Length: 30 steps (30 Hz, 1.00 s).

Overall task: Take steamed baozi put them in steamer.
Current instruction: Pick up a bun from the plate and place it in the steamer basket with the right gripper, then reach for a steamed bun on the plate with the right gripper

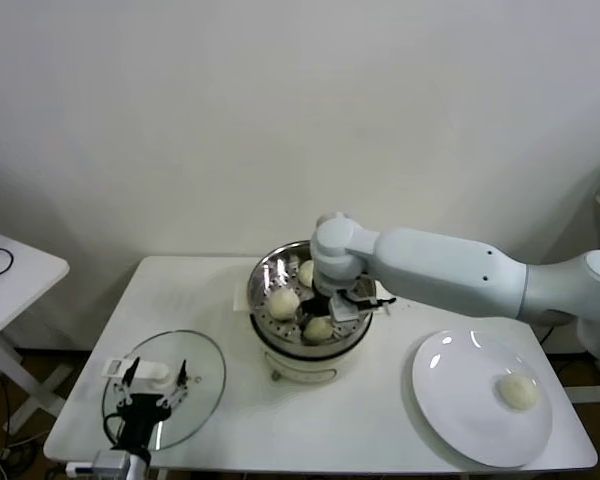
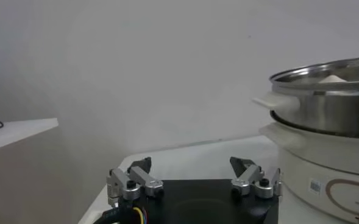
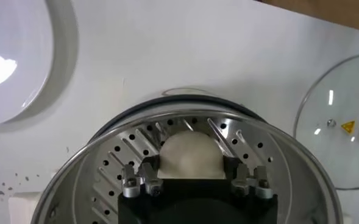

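Glass caught the light first: a round lid [image 1: 170,385] lay flat on the left part of the white table [image 1: 380,440], and the left gripper [image 1: 140,405] hung parked just over its near edge, jaws spread wide with nothing between them, as its own wrist view confirmed [image 2: 194,182]. It took no part in the work.

At the middle of the table stood the steamer [image 1: 265,275], its shiny perforated basket on a white pot base. Three baozi were in it: one toward the left of the basket [image 1: 283,301], one toward the back [image 1: 306,272], partly hidden by the arm, and one nearer the front [image 1: 319,327]. The right gripper [image 1: 345,305] reached down into the basket from the right. In the right wrist view a bun [image 3: 190,155] sat on the holed floor between the fingers [image 3: 130,181], and the jaws stood on either side of it; whether they pinched it or had just let go could not be told for certain, though the bun looked to be resting on the floor.

Farther right lay a flat white plate [image 1: 460,370], with the last baozi [image 1: 520,391] alone near its right side.

By that count, three of four buns were placed. What remained, most likely, was to free this bun, lift clear, and fetch the one on the plate.
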### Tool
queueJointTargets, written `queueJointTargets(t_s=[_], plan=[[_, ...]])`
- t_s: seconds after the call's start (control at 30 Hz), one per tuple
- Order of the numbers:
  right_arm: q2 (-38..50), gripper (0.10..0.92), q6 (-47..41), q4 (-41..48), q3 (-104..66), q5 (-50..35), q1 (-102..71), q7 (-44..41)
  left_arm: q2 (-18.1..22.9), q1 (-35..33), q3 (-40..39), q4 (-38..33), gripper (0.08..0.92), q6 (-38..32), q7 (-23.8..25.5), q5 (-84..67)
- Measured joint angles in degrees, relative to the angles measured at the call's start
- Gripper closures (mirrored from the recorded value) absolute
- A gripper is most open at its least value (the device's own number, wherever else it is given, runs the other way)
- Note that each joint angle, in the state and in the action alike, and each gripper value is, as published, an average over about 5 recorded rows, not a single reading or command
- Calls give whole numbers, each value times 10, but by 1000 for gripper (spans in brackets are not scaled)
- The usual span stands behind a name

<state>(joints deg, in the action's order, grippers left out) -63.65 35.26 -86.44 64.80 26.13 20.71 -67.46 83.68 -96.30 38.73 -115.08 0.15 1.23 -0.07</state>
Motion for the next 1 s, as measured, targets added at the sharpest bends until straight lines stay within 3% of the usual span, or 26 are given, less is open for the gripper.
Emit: queueJointTargets(t_s=[0.33,1.0], plan=[[5,209,15,-1,-8,4,-2,-5,1,2,-1,1,177,0,0,0],[25,203,20,-4,-39,-47,25,-23,-1,2,-1,1,177,0,0,0]])
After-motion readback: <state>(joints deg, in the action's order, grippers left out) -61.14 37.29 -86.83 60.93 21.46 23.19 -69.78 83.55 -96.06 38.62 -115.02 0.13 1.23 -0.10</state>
